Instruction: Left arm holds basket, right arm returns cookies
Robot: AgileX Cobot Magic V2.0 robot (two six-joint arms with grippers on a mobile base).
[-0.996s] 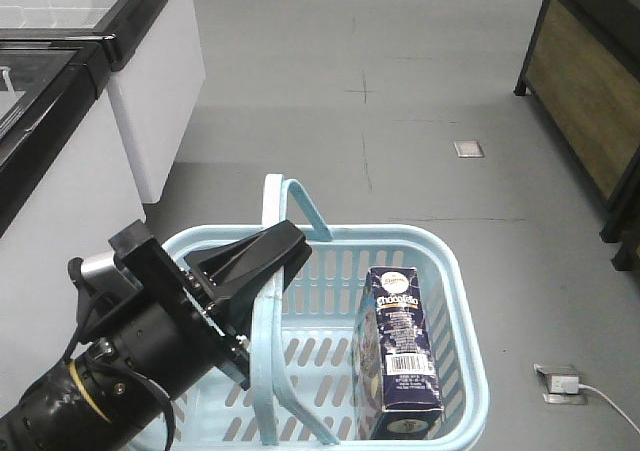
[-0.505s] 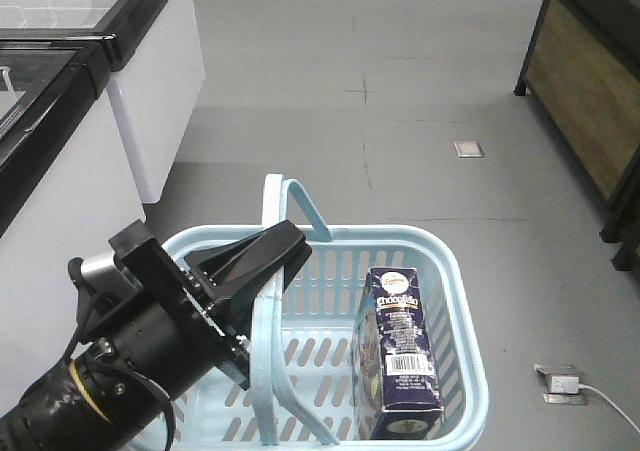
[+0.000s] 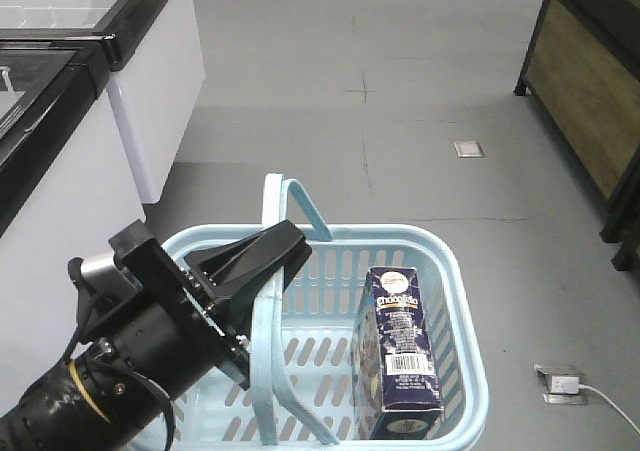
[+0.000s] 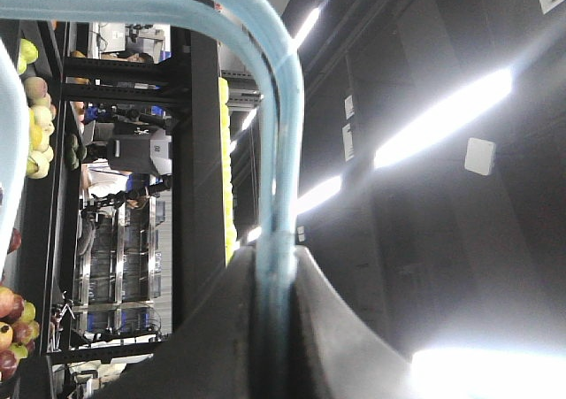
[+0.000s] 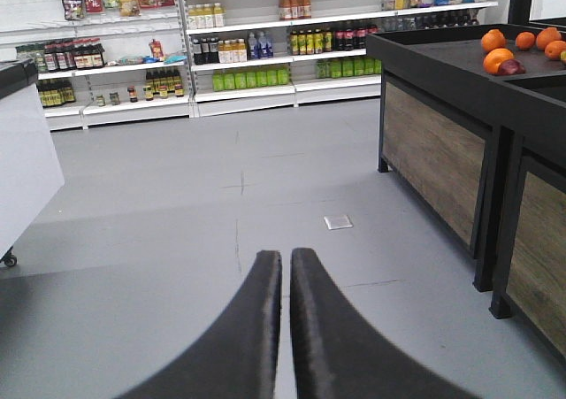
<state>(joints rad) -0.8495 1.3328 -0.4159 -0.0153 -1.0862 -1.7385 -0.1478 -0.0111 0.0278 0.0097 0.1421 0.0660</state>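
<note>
The light blue basket [image 3: 462, 306] hangs low in the front view, above the grey floor. My left gripper [image 3: 288, 248] is shut on one of its hoop handles [image 3: 266, 371]. In the left wrist view that handle [image 4: 288, 142] runs straight in between the shut jaws of the left gripper [image 4: 276, 259]. The cookies [image 3: 402, 356], a dark navy carton, stand upright inside the basket against its right wall. My right gripper [image 5: 286, 256] shows only in the right wrist view, shut with nothing between its fingers, pointing out over the bare floor.
White freezer cabinets [image 3: 150, 81] line the left side. A dark wooden display stand [image 3: 590, 91] is at the right and carries oranges [image 5: 497, 52]. Shelves of bottles [image 5: 248, 45] fill the far wall. A floor socket with a cable [image 3: 560, 381] lies right of the basket.
</note>
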